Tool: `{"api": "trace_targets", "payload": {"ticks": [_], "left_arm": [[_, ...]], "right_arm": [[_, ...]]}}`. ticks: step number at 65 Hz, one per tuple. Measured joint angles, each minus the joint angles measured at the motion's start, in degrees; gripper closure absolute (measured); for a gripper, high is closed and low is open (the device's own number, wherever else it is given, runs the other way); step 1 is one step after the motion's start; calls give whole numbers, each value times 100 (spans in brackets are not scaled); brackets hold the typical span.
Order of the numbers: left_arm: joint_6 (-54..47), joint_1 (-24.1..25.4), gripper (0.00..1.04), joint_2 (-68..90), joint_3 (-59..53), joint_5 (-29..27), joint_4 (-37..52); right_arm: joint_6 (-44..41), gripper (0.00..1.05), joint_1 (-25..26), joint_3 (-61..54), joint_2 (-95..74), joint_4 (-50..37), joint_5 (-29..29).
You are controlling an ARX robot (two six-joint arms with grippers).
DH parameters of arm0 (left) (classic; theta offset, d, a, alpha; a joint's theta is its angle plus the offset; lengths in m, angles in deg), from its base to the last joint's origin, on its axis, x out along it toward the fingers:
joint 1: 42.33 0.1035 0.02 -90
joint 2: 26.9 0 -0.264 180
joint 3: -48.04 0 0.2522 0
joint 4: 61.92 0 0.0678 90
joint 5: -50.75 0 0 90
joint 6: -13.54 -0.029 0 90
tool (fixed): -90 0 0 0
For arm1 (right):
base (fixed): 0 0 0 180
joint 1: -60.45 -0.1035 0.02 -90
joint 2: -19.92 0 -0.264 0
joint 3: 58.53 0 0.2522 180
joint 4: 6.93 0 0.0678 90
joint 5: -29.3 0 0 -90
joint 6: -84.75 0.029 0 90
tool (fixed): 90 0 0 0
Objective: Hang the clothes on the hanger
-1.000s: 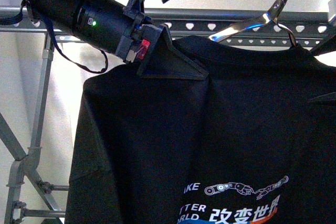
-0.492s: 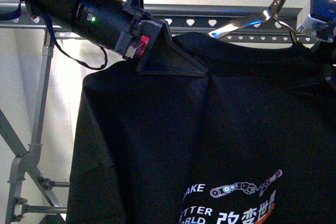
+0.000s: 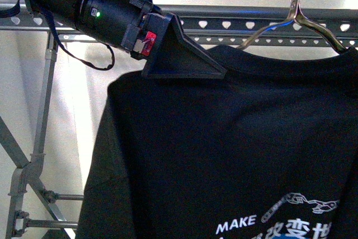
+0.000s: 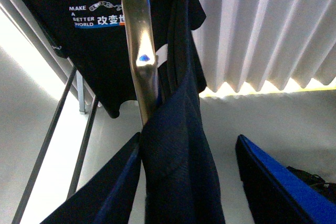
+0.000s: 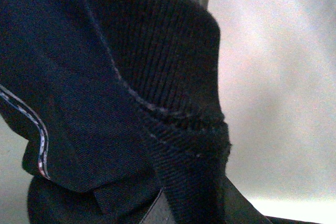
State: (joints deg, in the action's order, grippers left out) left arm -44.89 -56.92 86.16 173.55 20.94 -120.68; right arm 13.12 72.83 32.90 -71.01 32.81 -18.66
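Your black MAKE T-shirt [image 3: 235,149] hangs on the silver coat hanger [image 3: 299,18], just in front of the heart-holed rail [image 3: 235,25]. Your left gripper [image 4: 188,142] stands wide open around the shoulder fabric and hanger arm. You cannot tell the right gripper's grip: its camera shows mostly dark fabric
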Motion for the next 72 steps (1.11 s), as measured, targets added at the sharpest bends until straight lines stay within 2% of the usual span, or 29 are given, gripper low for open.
{"api": "trace_targets", "payload": {"ticks": [7,14,15,17,18,19,21,24,26,28,29,31,35,39,42,51,58,62,65,72], "left_arm": [[0,-2,24,-2,0,2,0],[0,-7,22,-4,0,4,0],[0,-17,10,-4,0,4,0],[0,-17,10,-4,0,4,0],[647,-22,2,-149,-308,-256,570],[671,-22,2,-173,-348,-337,651],[1117,-22,6,-352,-750,-962,1440],[2542,-7,7,-789,-1792,-2789,3195],[3626,37,6,-1023,-2428,-3777,4352],[4142,70,6,-1106,-2677,-4264,4913],[4638,114,6,-1158,-2885,-4776,5499],[5108,170,7,-1185,-3021,-5217,6061],[6435,455,7,-1231,-3178,-6564,7971],[6835,774,7,-1554,-3338,-7643,8762],[6999,1025,7,-1945,-3517,-8172,8747],[7018,1121,7,-2492,-3967,-8301,9047],[6924,955,7,-2743,-4308,-7866,9051],[6564,826,18,-3029,-4402,-7084,7722],[6266,623,28,-3440,-4922,-7005,6782],[6028,461,44,-3842,-5910,-6863,6852]], "right_arm": [[-269,102,35,-232,111,396,-155],[-470,102,37,-640,131,424,-258],[-470,102,42,-682,131,398,-258],[-452,102,61,-710,127,361,-251],[-433,102,79,-708,127,354,-240],[-409,102,96,-706,127,350,-225],[-352,102,122,-693,127,352,-173],[-240,102,179,-588,127,426,-109],[-151,102,205,-531,125,483,-74],[-87,102,234,-472,125,546,-28],[-46,102,243,-450,125,564,-11],[24,102,278,-380,125,608,39],[214,102,330,-214,114,715,76],[496,102,358,4,48,774,96],[673,102,369,85,-17,732,46],[1281,102,367,385,-210,619,-243],[1880,102,323,675,-358,385,-584],[2315,102,323,874,-459,310,-800],[2728,102,326,1088,-564,264,-1060],[3442,102,332,1460,-761,417,-1355]]}}
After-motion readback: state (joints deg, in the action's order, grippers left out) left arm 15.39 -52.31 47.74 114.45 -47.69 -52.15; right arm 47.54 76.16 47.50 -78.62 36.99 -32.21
